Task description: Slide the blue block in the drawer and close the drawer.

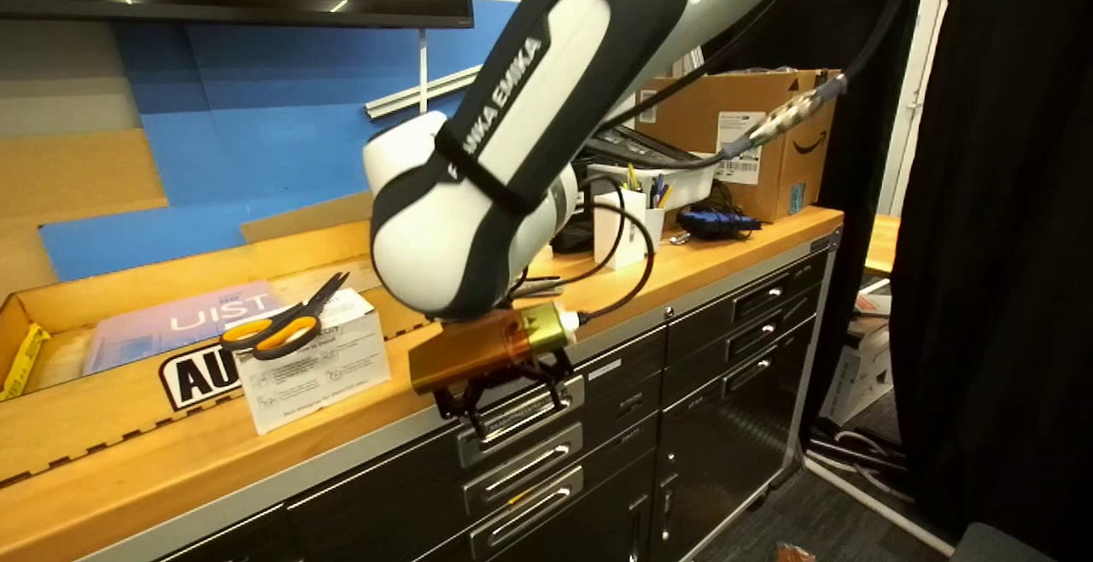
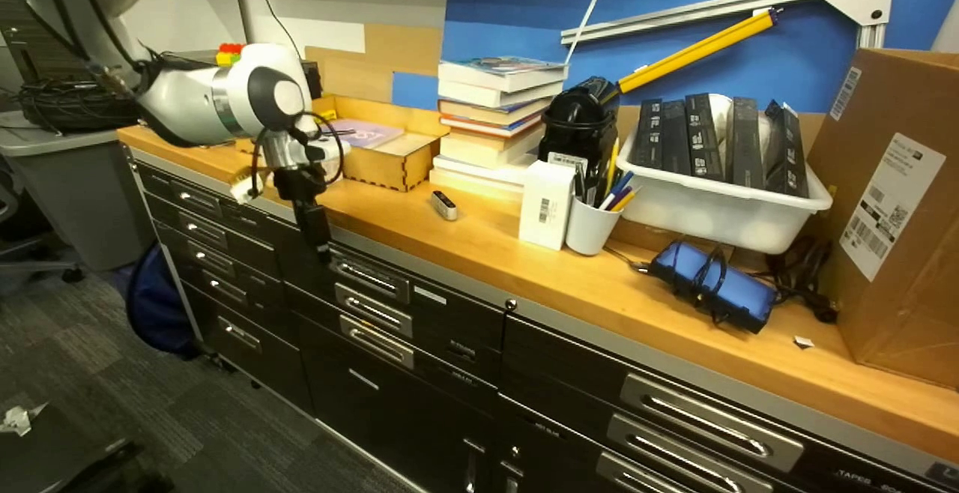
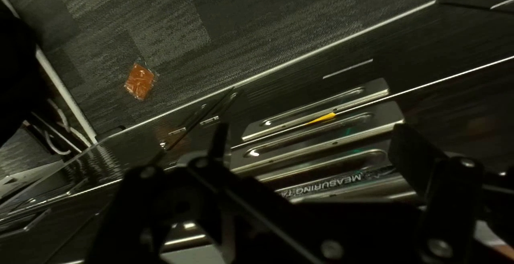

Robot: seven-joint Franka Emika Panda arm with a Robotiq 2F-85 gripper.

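The drawer (image 2: 468, 313) behind the gripper (image 3: 311, 133), the shallow one at the top of the middle stack, looks flush with the cabinet (image 2: 404, 418) front in both exterior views. Where the blue block is, I cannot tell. The gripper hangs on the near side of the countertop (image 2: 479, 238) edge, its fingers (image 3: 417, 159) spread well apart with room between them; in the wrist view the bar handles (image 3: 319, 143) show across that gap. Whether a fingertip touches a handle, I cannot tell. A yellow scrap (image 3: 323, 118) sits at the seam between the lower two handles.

On the left, a white box (image 1: 316, 370) stands close to the near edge, scissors (image 1: 295, 323) lying on it, with a wooden tray (image 1: 102, 417) on its far side. To the right, a pile of books (image 2: 491, 118), a pen cup (image 2: 588, 227) and a white bin (image 2: 719, 212) stand back from that edge, leaving a strip of wood before them; a blue device (image 2: 742, 291) lies nearer it. A carton (image 2: 884, 283) stands at the right end. Below, carpet (image 3: 168, 35) runs along the foot of the cabinet, with an orange packet (image 3: 139, 81) on it.
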